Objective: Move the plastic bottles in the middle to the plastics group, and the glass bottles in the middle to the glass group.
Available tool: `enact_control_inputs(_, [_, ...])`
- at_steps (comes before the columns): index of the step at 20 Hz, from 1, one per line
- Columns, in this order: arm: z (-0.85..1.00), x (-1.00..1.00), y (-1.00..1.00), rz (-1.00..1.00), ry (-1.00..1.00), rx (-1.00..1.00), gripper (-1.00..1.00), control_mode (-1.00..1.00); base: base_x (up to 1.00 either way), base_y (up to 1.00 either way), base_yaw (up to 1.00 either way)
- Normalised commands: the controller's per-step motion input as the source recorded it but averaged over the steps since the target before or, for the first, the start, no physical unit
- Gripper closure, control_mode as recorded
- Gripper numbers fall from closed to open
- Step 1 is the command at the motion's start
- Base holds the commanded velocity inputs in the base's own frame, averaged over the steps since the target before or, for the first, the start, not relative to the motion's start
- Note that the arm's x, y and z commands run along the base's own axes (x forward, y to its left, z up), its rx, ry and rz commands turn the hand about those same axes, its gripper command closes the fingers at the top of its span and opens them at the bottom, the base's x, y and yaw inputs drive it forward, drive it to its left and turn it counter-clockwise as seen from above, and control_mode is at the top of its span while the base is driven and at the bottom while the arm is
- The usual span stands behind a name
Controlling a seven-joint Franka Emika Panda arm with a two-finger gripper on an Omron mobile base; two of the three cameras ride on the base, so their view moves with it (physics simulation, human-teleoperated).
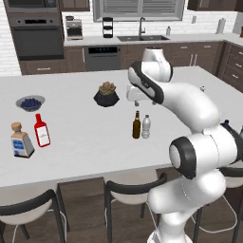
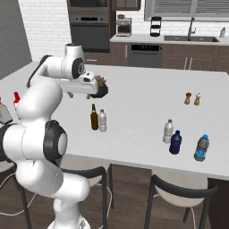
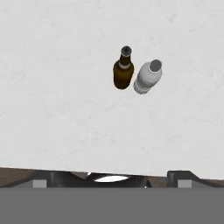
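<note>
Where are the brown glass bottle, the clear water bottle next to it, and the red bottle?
brown glass bottle (image 1: 136,128): left base view, on its body.
clear water bottle (image 1: 146,128): left base view, on its body.
red bottle (image 1: 42,133): left base view, on its label.

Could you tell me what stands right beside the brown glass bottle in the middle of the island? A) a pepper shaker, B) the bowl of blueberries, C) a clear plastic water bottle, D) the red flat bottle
C: the clear plastic water bottle stands upright right next to the brown glass bottle, apart from the other items.

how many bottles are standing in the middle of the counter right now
2: the brown glass bottle and the clear plastic bottle stand side by side mid-counter. Other bottles stand in groups toward each end.
</note>
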Motion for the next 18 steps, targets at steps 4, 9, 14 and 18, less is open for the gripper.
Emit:
enact_control_inputs(4, [-0.53,0.78,0.0,0.06,0.0,0.16,-1.0,-1.0,0.0,0.0,0.0])
enact_control_inputs(9, [-0.53,0.29,0.04,0.01,-0.06,0.02,-1.0,-1.0,0.0,0.0,0.0])
enact_control_inputs(14, [-0.32,0.21,0.0,-0.02,-0.11,-0.04,-1.0,-1.0,0.0,0.0,0.0])
enact_control_inputs(18, [-0.23,0.34,-0.01,-0.05,-0.07,-0.01,-1.0,-1.0,0.0,0.0,0.0])
